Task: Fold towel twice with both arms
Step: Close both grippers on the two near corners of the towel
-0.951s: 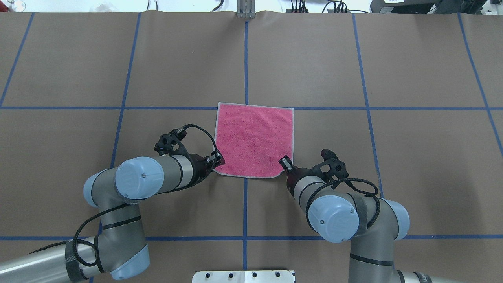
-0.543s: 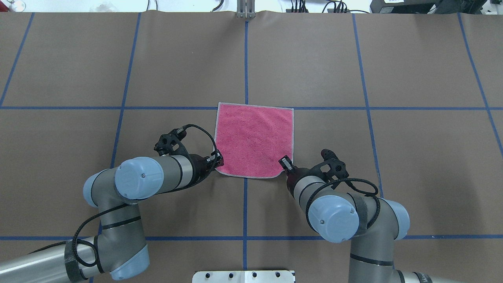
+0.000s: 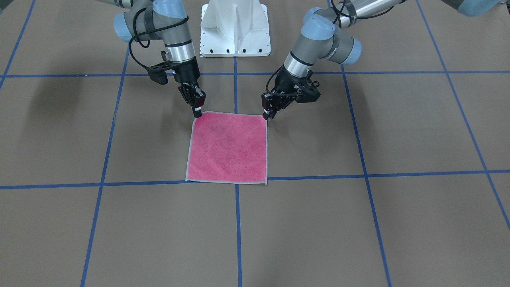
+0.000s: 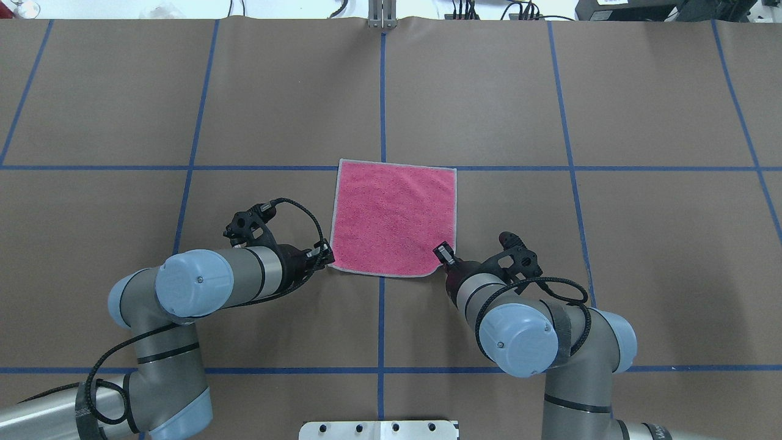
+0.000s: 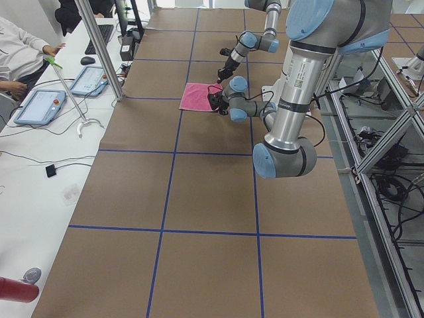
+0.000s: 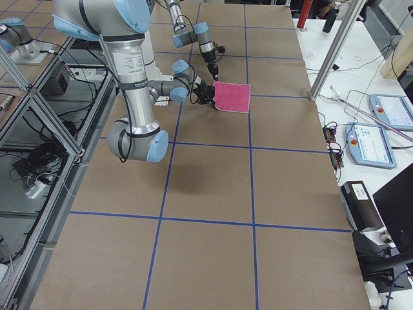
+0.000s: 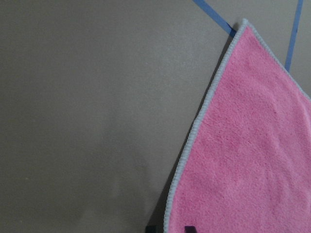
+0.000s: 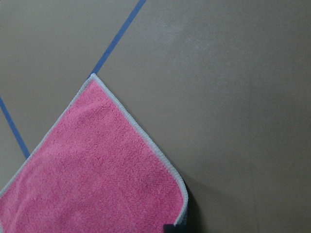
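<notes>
The towel [image 4: 394, 220] lies flat with its pink face up, grey edging all round, at the middle of the brown table [image 4: 611, 110]. My left gripper [image 4: 328, 259] sits at the towel's near-left corner, partly open; in the left wrist view its two fingertips [image 7: 189, 228] flank the towel's [image 7: 252, 145] edge. My right gripper [image 4: 442, 252] is shut on the near-right corner, which shows its pink face in the right wrist view [image 8: 186, 213]. In the front-facing view the left gripper [image 3: 265, 114] and right gripper [image 3: 198, 113] are at the towel's [image 3: 229, 149] two corners nearest the robot.
Blue tape lines [image 4: 382, 91] divide the table into squares. The white pedestal base [image 3: 235, 28] stands behind the towel on the robot's side. A metal post [image 5: 99, 50], tablets [image 5: 40, 106] and a seated person's sleeve [image 5: 20, 53] are on the operators' side.
My left arm has shifted left and back toward the robot, leaving the towel's near-left corner in place. The right arm has stayed still.
</notes>
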You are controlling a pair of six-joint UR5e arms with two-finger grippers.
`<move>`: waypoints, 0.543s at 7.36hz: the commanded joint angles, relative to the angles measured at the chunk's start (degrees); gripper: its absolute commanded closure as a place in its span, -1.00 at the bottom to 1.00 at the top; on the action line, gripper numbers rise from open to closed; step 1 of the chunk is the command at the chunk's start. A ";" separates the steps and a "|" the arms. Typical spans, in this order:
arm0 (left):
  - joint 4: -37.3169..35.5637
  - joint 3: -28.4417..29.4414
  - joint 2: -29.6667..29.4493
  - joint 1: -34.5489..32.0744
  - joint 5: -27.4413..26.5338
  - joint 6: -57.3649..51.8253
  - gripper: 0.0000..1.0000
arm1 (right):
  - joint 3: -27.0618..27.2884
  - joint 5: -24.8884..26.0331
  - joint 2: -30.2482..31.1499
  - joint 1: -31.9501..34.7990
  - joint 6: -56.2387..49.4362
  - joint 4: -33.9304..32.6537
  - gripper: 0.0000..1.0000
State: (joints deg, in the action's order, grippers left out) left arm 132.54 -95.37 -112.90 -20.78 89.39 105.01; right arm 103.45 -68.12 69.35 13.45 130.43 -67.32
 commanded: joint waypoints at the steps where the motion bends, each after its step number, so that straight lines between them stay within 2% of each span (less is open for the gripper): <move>1: 0.00 0.01 0.05 0.83 -0.01 -0.07 0.37 | 0.00 0.00 0.00 0.00 0.00 0.00 1.00; 4: -0.09 0.45 -0.74 1.18 -0.01 0.02 0.37 | 0.00 0.00 0.09 0.00 0.00 0.00 1.00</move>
State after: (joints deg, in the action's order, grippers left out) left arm 132.46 -95.06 -113.41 -19.74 89.38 105.02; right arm 103.45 -68.12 69.36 13.45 130.43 -67.32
